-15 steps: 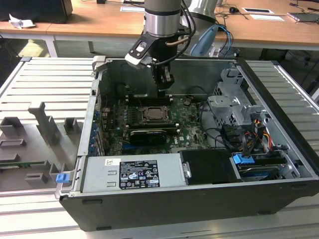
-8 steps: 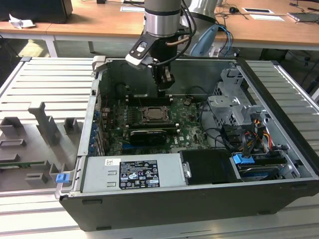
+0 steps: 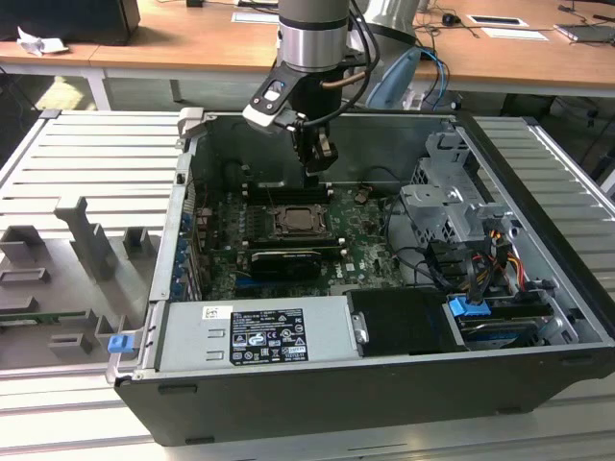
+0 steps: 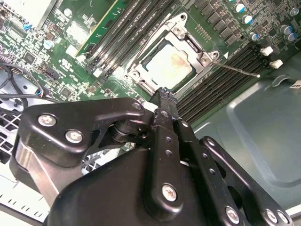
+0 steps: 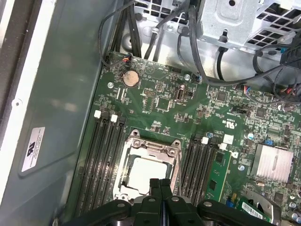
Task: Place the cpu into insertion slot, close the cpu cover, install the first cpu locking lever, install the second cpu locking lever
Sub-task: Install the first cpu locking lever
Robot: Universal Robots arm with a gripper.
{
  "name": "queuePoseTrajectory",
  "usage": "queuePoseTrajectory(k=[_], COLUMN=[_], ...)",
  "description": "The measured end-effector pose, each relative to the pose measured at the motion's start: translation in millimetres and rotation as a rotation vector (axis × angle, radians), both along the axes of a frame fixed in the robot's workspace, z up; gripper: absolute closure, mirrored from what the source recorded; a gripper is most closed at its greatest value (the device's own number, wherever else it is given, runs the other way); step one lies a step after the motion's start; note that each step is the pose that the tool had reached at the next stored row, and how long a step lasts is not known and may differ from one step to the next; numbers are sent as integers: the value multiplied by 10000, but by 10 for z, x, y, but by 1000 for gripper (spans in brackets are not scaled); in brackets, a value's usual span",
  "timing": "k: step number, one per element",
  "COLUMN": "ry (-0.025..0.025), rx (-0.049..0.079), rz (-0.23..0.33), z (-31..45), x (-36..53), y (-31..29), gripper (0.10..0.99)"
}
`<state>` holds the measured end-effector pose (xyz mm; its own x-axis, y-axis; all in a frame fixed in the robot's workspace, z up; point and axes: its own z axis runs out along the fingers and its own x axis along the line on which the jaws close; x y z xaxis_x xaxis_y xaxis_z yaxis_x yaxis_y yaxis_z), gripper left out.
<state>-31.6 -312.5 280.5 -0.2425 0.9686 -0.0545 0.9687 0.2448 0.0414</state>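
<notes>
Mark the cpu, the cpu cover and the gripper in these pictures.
the cpu point(image 5: 143, 170): first wrist view, on its silver-grey metal top.
the cpu cover point(image 5: 155, 146): first wrist view, on the frame's bar beside the cut-out.
the gripper point(image 5: 160, 182): first wrist view, between its shut fingertips.

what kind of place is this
Probably a robotics lab or workshop in an office-like room: an open computer case lies on a ribbed metal bench, wooden desks stand behind it, and the arm's gripper hangs over the motherboard.
</notes>
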Motion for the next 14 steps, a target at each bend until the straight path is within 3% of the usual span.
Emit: queuePoseTrajectory(k=[14], ry=[0], rx=[0], rz=[403], z=[0], x=[0], y=[0], gripper=[976])
